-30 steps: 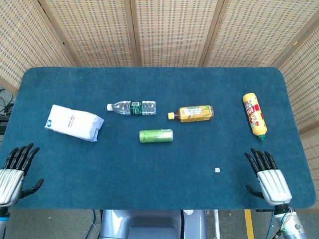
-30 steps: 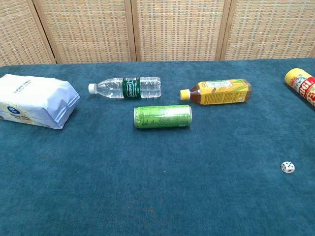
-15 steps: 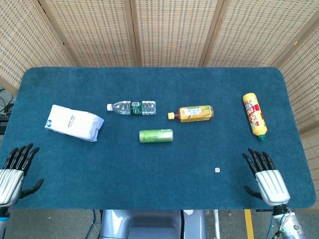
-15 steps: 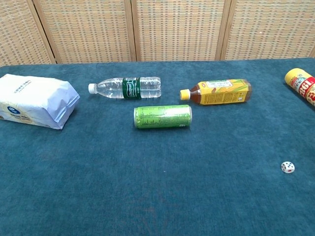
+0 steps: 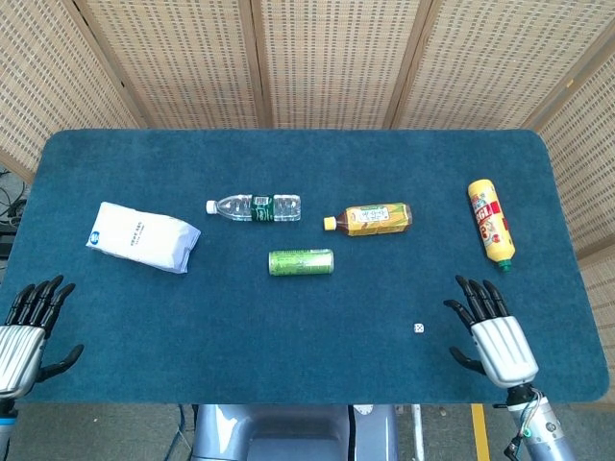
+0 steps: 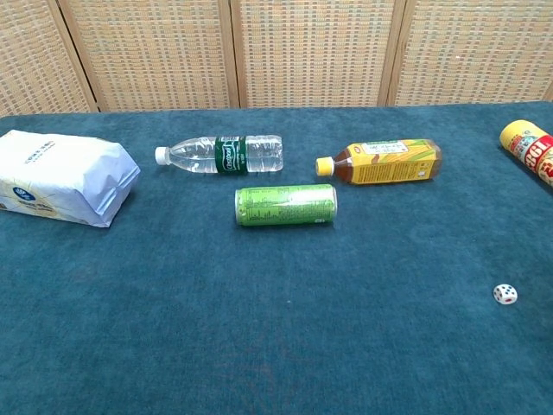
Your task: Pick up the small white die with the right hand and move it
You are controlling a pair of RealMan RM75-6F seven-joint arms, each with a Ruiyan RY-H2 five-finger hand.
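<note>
The small white die (image 5: 419, 328) lies on the blue table near its front edge, and the chest view shows the die (image 6: 505, 294) at far right. My right hand (image 5: 495, 336) hovers a short way to the die's right, fingers spread, holding nothing. At the front left corner my left hand (image 5: 27, 328) is open too, fingers apart. Neither hand shows in the chest view.
On the table lie a white bag (image 5: 142, 236), a clear water bottle (image 5: 255, 206), a green can (image 5: 301, 262), a yellow tea bottle (image 5: 370, 219) and a yellow squeeze bottle (image 5: 491, 223). Woven panels stand behind the table's far edge.
My right hand has moved left, closer to the die. The left hand and all the objects stay where they were.
</note>
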